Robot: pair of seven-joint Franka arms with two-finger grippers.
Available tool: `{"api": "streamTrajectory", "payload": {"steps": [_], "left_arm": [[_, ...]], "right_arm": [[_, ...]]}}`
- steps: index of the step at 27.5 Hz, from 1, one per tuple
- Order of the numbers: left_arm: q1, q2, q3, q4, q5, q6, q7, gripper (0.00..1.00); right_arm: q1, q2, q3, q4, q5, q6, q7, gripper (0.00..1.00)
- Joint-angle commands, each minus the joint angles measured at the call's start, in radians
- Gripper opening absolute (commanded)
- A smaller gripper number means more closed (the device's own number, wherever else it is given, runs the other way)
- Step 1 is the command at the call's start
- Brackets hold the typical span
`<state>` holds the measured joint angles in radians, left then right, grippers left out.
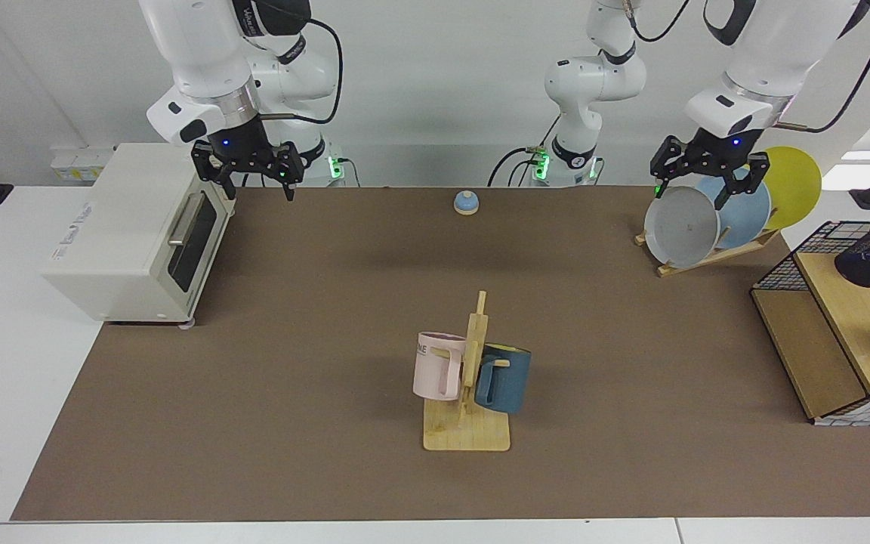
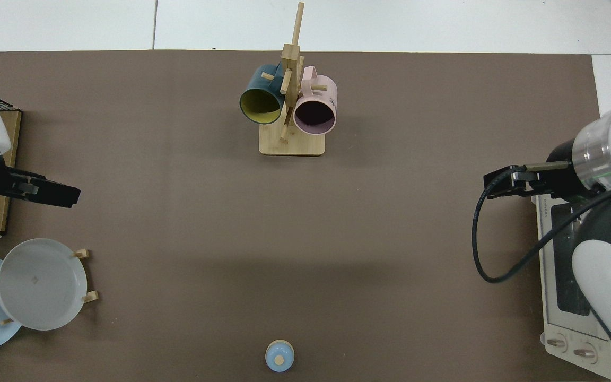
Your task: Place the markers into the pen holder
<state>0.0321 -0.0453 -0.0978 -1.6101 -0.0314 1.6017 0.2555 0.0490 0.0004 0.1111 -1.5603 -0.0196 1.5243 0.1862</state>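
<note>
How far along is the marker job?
No marker lies on the table, and neither gripper holds one. The left gripper hangs open by the plates, away from the pen holder; the right gripper waits open by the toaster oven. The pen holder's contents are hard to see.

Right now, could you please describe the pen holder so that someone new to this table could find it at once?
Start at the black wire-grid rack with wooden shelves, at the right edge of the facing view. On its upper wooden shelf, at the far end, sits the pen holder. It is a small black wire-mesh cup, round and dark, unlike the boxy rack or the pink mug and blue mug mid-table.
</note>
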Motion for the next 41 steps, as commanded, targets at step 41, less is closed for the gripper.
{"api": "streamTrajectory", "payload": {"steps": [41], "left_arm": [[-0.081,0.094,0.118,0.174,0.030,-0.141,-0.058,0.98]], "right_arm": [[-0.011,0.003,0.005,0.006,0.004,0.002,-0.011,1.00]]}}
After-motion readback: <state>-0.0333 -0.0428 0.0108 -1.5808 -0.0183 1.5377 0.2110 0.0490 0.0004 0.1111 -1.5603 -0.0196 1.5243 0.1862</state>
